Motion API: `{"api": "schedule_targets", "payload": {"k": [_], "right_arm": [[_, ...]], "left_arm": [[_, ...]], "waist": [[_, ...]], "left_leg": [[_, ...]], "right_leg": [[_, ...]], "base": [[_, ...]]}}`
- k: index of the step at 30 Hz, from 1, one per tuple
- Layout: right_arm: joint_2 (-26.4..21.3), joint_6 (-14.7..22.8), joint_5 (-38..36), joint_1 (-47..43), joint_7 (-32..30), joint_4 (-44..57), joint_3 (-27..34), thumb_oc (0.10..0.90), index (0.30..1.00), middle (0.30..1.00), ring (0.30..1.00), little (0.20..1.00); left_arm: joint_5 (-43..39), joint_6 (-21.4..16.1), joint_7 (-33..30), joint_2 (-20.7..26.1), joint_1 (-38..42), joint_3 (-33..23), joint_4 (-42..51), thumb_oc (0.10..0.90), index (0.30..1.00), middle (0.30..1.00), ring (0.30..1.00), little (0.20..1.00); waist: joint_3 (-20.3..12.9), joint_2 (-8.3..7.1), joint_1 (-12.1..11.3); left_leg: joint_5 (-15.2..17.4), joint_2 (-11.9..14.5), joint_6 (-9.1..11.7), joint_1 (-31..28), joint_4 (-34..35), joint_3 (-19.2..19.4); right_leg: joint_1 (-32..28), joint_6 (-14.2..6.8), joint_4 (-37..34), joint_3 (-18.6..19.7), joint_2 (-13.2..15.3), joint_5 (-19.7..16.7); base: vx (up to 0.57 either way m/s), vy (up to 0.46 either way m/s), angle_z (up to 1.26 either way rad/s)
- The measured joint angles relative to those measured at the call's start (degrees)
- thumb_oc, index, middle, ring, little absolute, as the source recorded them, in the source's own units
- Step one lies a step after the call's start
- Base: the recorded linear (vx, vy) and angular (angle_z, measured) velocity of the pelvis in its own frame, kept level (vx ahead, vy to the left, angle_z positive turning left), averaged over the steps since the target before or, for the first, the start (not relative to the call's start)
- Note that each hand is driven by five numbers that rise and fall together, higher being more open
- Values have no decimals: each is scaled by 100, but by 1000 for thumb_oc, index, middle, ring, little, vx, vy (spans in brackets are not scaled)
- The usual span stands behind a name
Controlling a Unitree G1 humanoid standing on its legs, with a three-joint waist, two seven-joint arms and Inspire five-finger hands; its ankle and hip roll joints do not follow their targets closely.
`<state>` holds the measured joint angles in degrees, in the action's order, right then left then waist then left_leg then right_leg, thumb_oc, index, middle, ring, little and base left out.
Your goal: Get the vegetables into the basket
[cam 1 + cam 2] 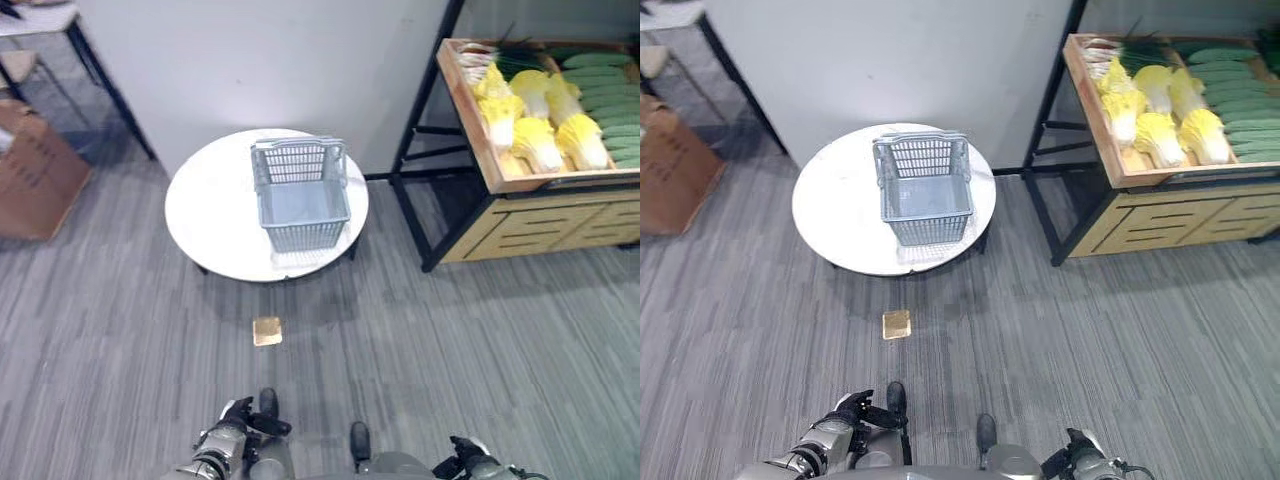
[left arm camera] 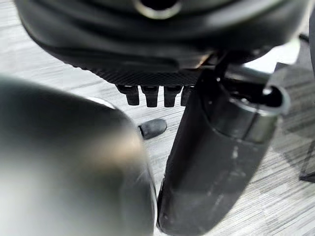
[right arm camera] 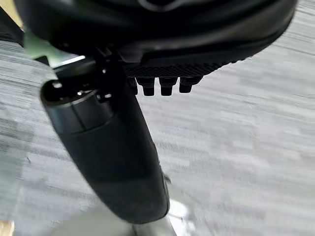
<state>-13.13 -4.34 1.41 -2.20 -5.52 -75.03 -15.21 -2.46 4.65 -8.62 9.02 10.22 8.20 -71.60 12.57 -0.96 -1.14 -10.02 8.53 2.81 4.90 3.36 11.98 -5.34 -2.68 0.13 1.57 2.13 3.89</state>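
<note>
Left hand: the left hand point(image 1: 238, 414) hangs low at the near edge of the head views, fingers spread open, nothing in them.
Right hand: the right hand point(image 1: 468, 454) hangs low on the other side, also spread open and without a load.
Floor marker: a small tan square point(image 1: 267, 330) lies on the grey floor between the robot and the table.
Basket: the grey basket point(image 1: 298, 193) stands on the round white table point(image 1: 205, 220), toward its right edge, with nothing in it.
Vegetables: yellow cabbages point(image 1: 540, 140) and green cucumbers point(image 1: 605, 90) lie in the wooden crate point(image 1: 478, 140) on the stand, far right, well apart from the basket.
Risk, reach: both hands are far from the crate, so a grab from here would likely fall short; the robot probably has to step closer first.
Risk, stand: the black frame point(image 1: 415, 125) stands between table and crate and could catch an arm swinging across.
Risk, basket: it sits near the table's edge, so a clumsy drop could tip it.
Others: a cardboard box point(image 1: 35, 175) sits far left.
</note>
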Motion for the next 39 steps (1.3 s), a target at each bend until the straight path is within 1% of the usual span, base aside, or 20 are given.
{"api": "schedule_targets", "payload": {"k": [3,6,8,9,10,11,13,14,15,16,20,21,23,25,26,27,28,32,35,39], "right_arm": [[157,-12,6,13,-12,-92,-1,900,1000,1000,1000,1000],[143,-69,48,-76,-33,-96,-96,900,1000,1000,1000,1000],[119,-106,47,-209,-7,-97,-80,900,1000,1000,1000,1000],[131,-103,45,-209,9,-7,-80,900,1000,1000,1000,1000],[105,-112,45,-375,10,46,-72,900,1000,1000,1000,1000],[60,-90,38,-394,7,185,-73,900,1000,1000,1000,1000],[77,-101,29,-389,9,175,-66,900,1000,1000,1000,1000],[57,-97,26,-382,3,235,37,900,1000,1000,1000,1000],[25,-106,31,-350,-47,234,50,900,1000,1000,1000,1000],[-9,-110,21,-348,-56,233,62,900,1000,1000,1000,1000],[11,-86,-14,-337,-46,360,0,900,1000,1000,1000,1000],[67,-90,-16,-334,-41,377,-3,900,1000,1000,1000,1000],[128,-87,-19,-280,-40,412,-32,900,1000,1000,1000,1000],[218,-64,-18,-228,-44,352,-39,900,1000,1000,1000,1000],[241,-64,-18,-225,-39,330,-41,900,1000,1000,1000,1000],[259,-63,-17,-231,-32,331,-40,900,1000,1000,1000,1000],[185,-63,-7,-350,-48,341,-50,900,1000,1000,1000,1000],[75,-53,-11,-559,-60,492,-39,900,1000,1000,1000,1000],[67,-32,-15,-636,-75,628,-39,900,1000,1000,1000,1000],[-17,-12,-25,-632,-95,667,-37,900,1000,1000,1000,1000]], "left_arm": [[4,6,-45,243,-78,24,2,900,1000,1000,1000,1000],[10,27,-109,435,-126,25,11,900,1000,1000,1000,1000],[15,21,-106,471,-155,28,-9,900,1000,1000,1000,1000],[22,42,-96,473,-146,63,-12,900,1000,1000,1000,1000],[19,55,-76,473,-150,61,-54,900,1000,1000,1000,1000],[21,78,-76,490,-157,73,-63,900,1000,1000,1000,1000],[31,88,-75,517,-149,159,-53,900,1000,1000,1000,1000],[32,111,-31,506,-157,307,-66,900,1000,1000,1000,1000],[29,109,-27,506,-174,295,-67,900,1000,1000,1000,1000],[23,108,-33,490,-178,288,-70,900,1000,1000,1000,1000],[37,130,-106,562,-88,286,-252,900,1000,1000,1000,1000],[41,140,-107,588,-92,280,-256,900,1000,1000,1000,1000],[44,131,-107,597,-168,279,-262,900,1000,1000,1000,1000],[60,130,-112,626,-227,286,-239,900,1000,1000,1000,1000],[72,128,-115,682,-270,288,-217,900,1000,1000,1000,1000],[71,129,-121,679,-316,282,-222,900,1000,1000,1000,1000],[74,140,-156,645,-377,216,-225,900,1000,1000,1000,1000],[116,191,-247,592,-347,71,-220,900,1000,1000,1000,1000],[137,180,-260,611,-288,67,-189,900,1000,1000,1000,1000],[135,183,-253,492,-266,70,-95,900,1000,1000,1000,1000]], "waist": [[-182,-410,-138],[-160,-479,-163],[-188,-506,-188],[-252,-610,-183],[-241,-590,-195],[-231,-575,-111],[-204,-625,-85],[-119,-529,-19],[-98,-498,-27],[-87,-481,-18],[77,-478,263],[195,-498,299],[239,-515,372],[292,-600,339],[303,-686,317],[300,-739,291],[336,-678,223],[382,-534,291],[383,-515,302],[344,-355,275]], "left_leg": [[245,-404,-224,-59,-129,399],[365,-529,-309,-38,-192,573],[580,-522,-302,-66,-173,600],[619,-563,-361,-65,-149,645],[688,-516,-368,-104,-99,680],[695,-539,-505,-161,-72,687],[781,-702,-638,-234,-39,635],[757,-798,-750,-443,161,575],[787,-863,-787,-511,176,578],[773,-910,-719,-533,171,550],[818,-1049,-706,-553,168,218],[829,-1120,-715,-663,167,87],[891,-1169,-717,-751,169,-104],[949,-1227,-648,-860,166,-307],[997,-1271,-572,-912,165,-385],[1023,-1300,-527,-953,165,-419],[1134,-1168,-355,-943,108,-381],[1285,-770,-117,-1053,-23,-411],[1315,-615,-19,-1073,-76,-509],[1266,-509,62,-1058,-72,-660]], "right_leg": [[-143,-168,5,125,529,-88],[-182,-367,-202,132,648,-207],[38,-423,127,141,646,-214],[164,-424,306,181,675,-216],[932,-655,1635,189,601,-126],[1386,-782,2554,158,628,-183],[1793,-912,3400,263,739,-455],[2195,-899,4022,-36,966,-655],[2259,-893,3699,-269,1150,-548],[2273,-898,3138,-344,1209,-517],[2088,-987,63,-168,1010,-765],[2188,-927,-66,-234,922,-1094],[2206,-900,-79,-113,804,-1306],[2186,-670,141,-449,794,-1516],[2094,-543,154,-492,808,-1874],[2021,-481,94,-492,814,-1957],[1827,-346,-255,-464,674,-1893],[1491,-101,-502,-625,301,-1820],[1409,3,-504,-720,169,-1744],[1336,61,-505,-858,100,-1696]], "base": [[142,136,-46],[178,165,-36],[175,222,-23],[179,291,-52],[180,357,-41],[93,222,-27],[173,151,17],[250,-3,16],[260,-73,20],[136,-55,6],[214,-98,49],[154,-42,63],[104,-44,70],[14,-84,70],[39,-105,34],[69,-97,5],[77,-84,-7],[55,-94,-2],[39,-99,14],[41,-117,17]]}}
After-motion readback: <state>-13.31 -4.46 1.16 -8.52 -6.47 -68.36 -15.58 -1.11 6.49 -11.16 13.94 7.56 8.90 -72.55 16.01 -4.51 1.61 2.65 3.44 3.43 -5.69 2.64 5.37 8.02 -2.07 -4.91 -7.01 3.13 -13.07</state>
